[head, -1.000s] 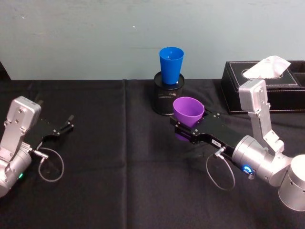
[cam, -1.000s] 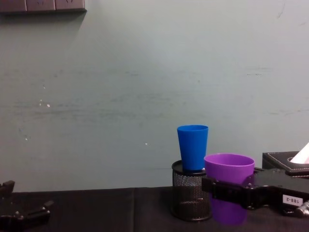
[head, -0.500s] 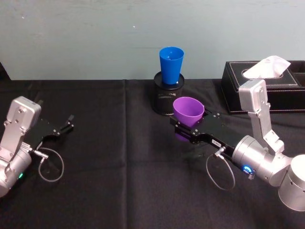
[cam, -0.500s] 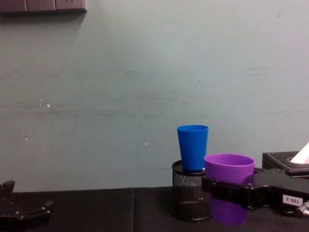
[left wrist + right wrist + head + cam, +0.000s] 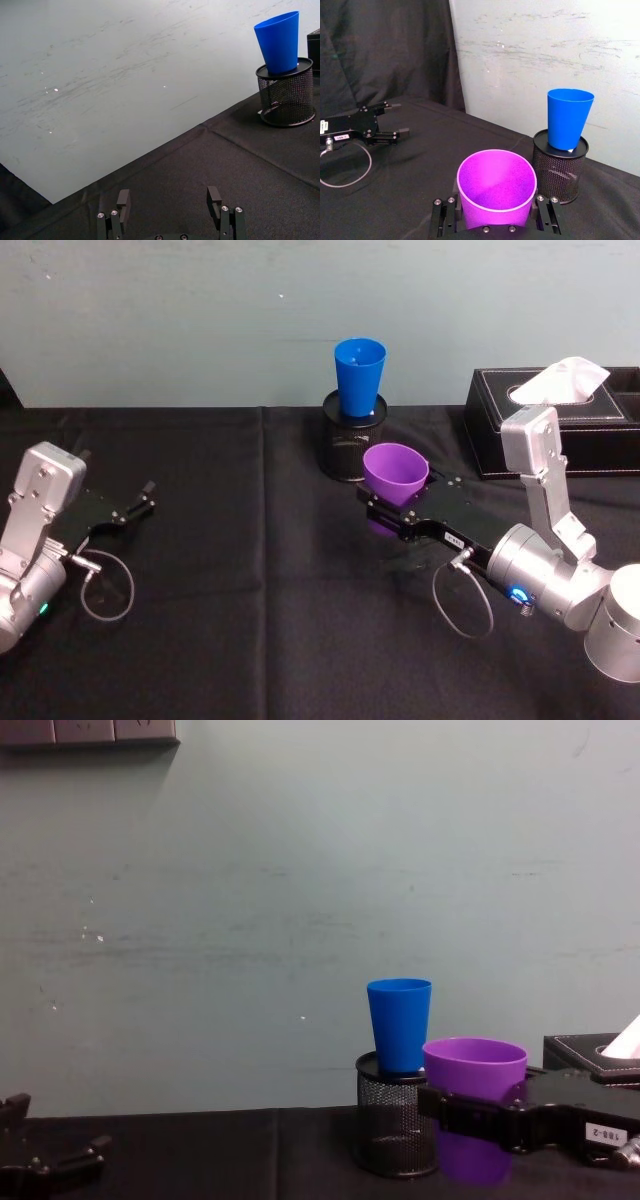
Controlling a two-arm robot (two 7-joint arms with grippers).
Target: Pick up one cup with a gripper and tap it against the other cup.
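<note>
- A black-draped worktop [image 5: 260,620] stands against a pale green wall.
- A black tissue box [image 5: 600,430] sits at the back right, with a white tissue poking out.
- The right end effector [image 5: 398,502] is closed on the purple tumbler [image 5: 393,472], one jaw on each side below the rim.
- The left end effector [image 5: 145,497] rests low at the far left with its fingers spread and nothing between them.
- A black mesh pen holder [image 5: 345,455] stands at centre back, just behind the purple tumbler.
- The purple tumbler is upright and sits apart from the blue tumbler [image 5: 359,375]. Whether its base is off the cloth cannot be told.
- The blue tumbler stands upright on top of the pen holder.
</note>
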